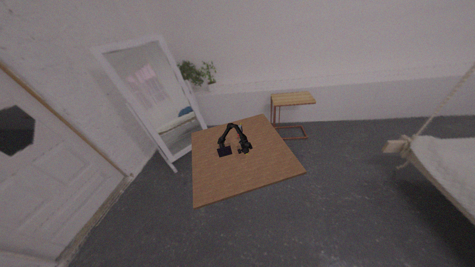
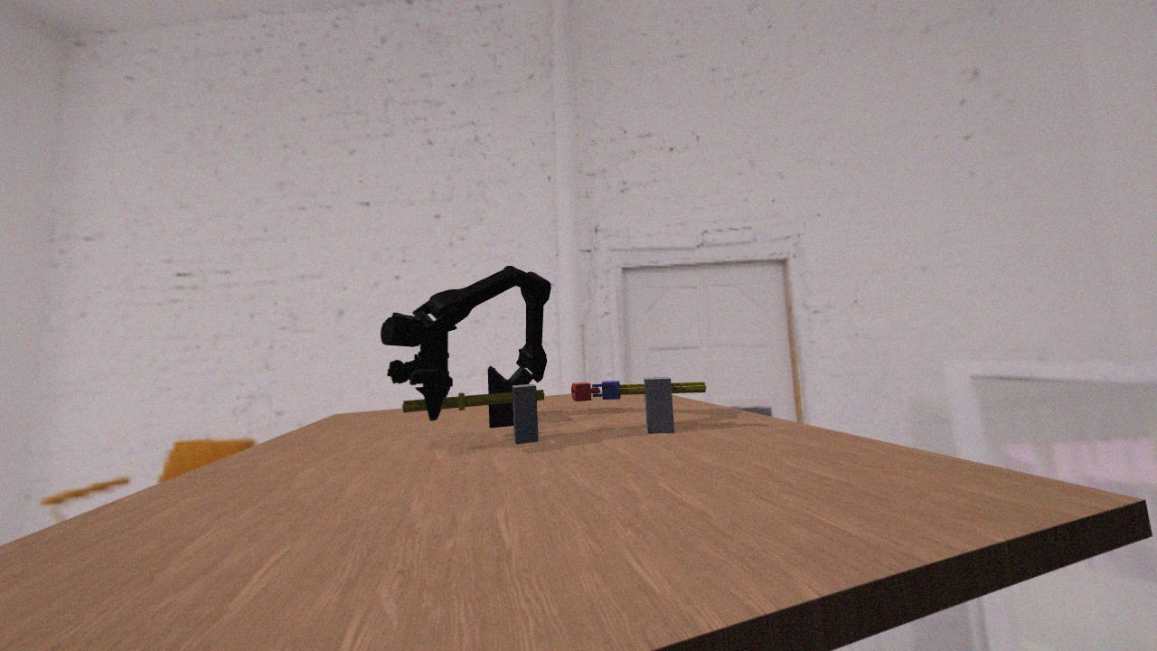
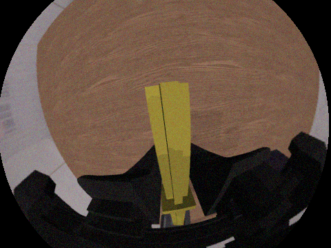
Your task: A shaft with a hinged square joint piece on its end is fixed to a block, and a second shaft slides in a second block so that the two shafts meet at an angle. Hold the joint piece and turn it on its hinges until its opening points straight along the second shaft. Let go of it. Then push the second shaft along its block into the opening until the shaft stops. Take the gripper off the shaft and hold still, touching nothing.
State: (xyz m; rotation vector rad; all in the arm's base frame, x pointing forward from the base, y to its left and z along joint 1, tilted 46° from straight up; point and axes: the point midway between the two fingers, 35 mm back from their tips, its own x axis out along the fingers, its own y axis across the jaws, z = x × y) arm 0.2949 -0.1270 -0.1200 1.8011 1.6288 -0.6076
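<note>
The second shaft, yellow-green (image 2: 485, 399) (image 3: 177, 114), runs through its grey block (image 2: 525, 417). My gripper (image 2: 434, 410) (image 3: 169, 142) is shut on this shaft, between its outer end and its collar (image 2: 461, 401) (image 3: 179, 207). The shaft's inner end shows past the block, apart from the red joint piece (image 2: 580, 391). The red piece is hinged to a blue fork (image 2: 610, 390) on the first shaft (image 2: 689, 387), which its grey block (image 2: 659, 406) carries. Nothing touches the red piece in the exterior view. Its opening's exact direction is too small to tell.
The black arm (image 1: 232, 127) (image 2: 485, 285) arches over the wooden table (image 1: 225, 179) (image 2: 453, 534) (image 3: 172, 41). A dark plate (image 1: 224, 151) is by the arm's base. A leaning mirror and a small side table (image 1: 292, 98) stand beyond the table.
</note>
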